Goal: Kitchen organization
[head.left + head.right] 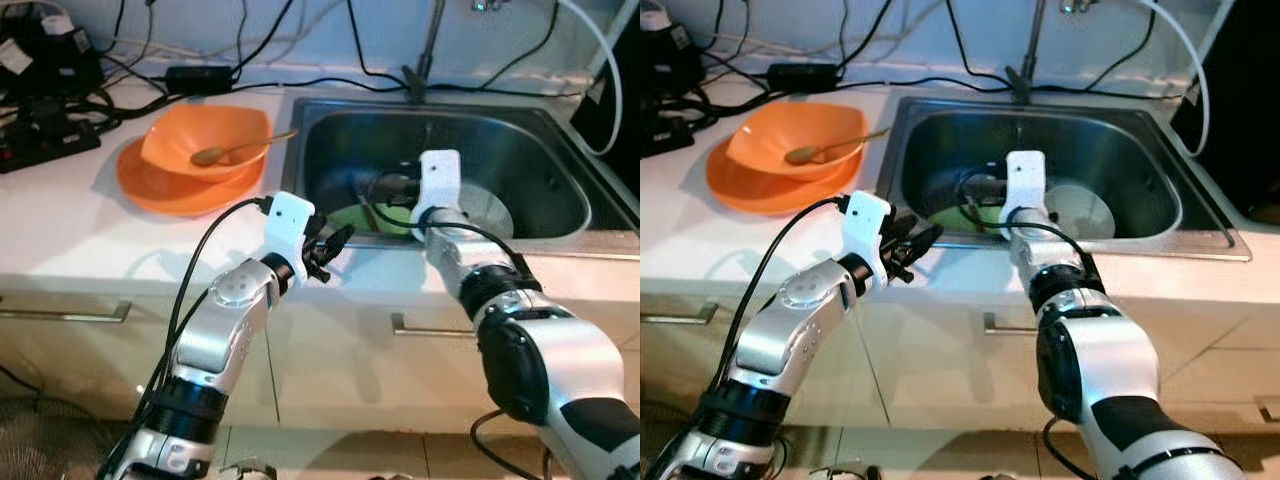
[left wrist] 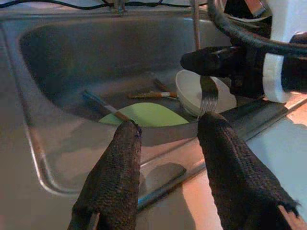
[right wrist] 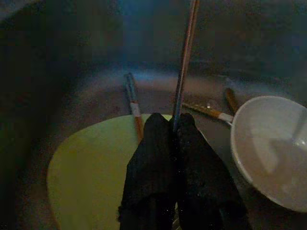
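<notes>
Right tool sits low inside the stainless steel sink, fingers clamped together on the thin metal fork, handle running up past the fingers, tines seen in the left wrist view. Below it: pale green flat plate, white round bowl, and wooden-handled utensils on the sink floor.

Left tool hovers over the white desk edge just beside the sink, fingers apart, holding nothing.

Orange bowl with a spoon rests on an orange plate, well apart.

Judgement: lift the fork straight up, keep the grip firm, clear the sink rim before swinging away; thin handle may pivot.
</notes>
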`<state>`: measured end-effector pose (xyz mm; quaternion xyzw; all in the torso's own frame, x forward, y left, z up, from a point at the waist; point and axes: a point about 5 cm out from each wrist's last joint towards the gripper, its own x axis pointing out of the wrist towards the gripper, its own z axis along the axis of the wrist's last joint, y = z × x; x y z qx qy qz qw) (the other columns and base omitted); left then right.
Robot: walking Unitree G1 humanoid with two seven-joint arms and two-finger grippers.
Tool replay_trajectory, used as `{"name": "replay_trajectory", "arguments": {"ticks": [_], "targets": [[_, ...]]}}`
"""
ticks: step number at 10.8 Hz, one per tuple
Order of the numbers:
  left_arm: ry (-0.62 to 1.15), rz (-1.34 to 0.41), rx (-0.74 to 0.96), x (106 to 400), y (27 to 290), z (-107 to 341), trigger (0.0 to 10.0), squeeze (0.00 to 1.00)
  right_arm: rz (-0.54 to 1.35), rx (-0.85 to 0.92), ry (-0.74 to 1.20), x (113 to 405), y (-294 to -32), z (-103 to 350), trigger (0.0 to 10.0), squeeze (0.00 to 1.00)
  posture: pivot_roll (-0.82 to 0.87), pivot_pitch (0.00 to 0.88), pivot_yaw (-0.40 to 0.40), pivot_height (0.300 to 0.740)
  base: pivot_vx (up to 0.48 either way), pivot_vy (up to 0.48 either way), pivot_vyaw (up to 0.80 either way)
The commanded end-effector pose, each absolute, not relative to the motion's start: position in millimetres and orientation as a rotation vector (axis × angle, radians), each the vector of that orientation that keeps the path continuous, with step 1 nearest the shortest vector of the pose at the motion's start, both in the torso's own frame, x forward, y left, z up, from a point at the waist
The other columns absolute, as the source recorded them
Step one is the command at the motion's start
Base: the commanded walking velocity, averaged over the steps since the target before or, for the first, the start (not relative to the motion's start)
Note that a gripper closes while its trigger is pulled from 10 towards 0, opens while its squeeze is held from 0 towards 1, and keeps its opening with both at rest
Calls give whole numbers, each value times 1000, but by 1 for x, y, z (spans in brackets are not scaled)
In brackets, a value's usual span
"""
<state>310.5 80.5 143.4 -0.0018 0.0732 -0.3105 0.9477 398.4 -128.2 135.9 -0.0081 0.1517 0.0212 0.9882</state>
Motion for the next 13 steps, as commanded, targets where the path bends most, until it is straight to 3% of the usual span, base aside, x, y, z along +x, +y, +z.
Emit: {"name": "replay_trajectory", "arguments": {"ticks": [1,2,3,4,5,7,10,13], "targets": [[177,-632,17,306,79,140,10000,0,66,-36,320,400,-126,139,10000,16,196,0,-63,740,0,0,0],[179,-633,18,306,79,140,10000,0,70,-37,324,400,-125,138,10000,890,196,0,-63,740,0,0,0],[183,-635,18,304,78,140,10000,0,71,-36,331,399,-125,136,10000,1000,201,0,-63,740,0,0,0],[189,-638,19,303,77,139,10000,0,69,-45,333,398,-125,135,10000,933,199,0,-62,740,0,0,0],[190,-638,20,303,77,140,10000,0,68,-46,329,398,-125,136,10000,0,194,0,-60,740,0,0,0],[178,-632,30,304,76,140,10000,0,57,-49,284,400,-127,141,10000,0,185,0,-54,740,0,0,0],[42,-522,55,317,79,153,10000,0,121,-32,-70,405,-119,182,10000,0,145,0,-37,740,0,0,0],[-27,-465,68,322,79,156,10000,0,116,-22,-244,390,-124,181,10000,0,93,0,-20,740,0,0,0]]}}
